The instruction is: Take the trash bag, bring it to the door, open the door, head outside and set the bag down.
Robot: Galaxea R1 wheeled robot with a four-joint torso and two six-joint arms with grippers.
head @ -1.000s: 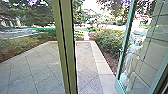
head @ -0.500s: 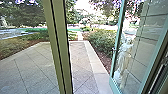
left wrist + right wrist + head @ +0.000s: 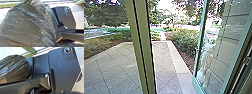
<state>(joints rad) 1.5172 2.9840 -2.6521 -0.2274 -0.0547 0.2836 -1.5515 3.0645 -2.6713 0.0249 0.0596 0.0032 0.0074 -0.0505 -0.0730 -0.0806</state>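
In the head view, the teal-framed glass door (image 3: pixel 200 37) stood open to the right of an olive post (image 3: pixel 142 50), and between them I could see the paved yard (image 3: pixel 164 62), its pale border (image 3: pixel 177 62) running back beside the shrubs (image 3: pixel 184 40). In the left wrist view, the dark trash bag (image 3: pixel 28 23) bulged beside the robot's base plate (image 3: pixel 65 16), narrowing to what looked like a gathered end. In the right wrist view, its rounded, creased side was near the plate too; whether they touched I couldn't say. It seemed thin-skinned, soft, somewhat slippery and probably light for its bulk, so I'd have gripped the bunched end, sparing the flanks a tear. Whether either end effector was clenched on it or released, I couldn't tell.
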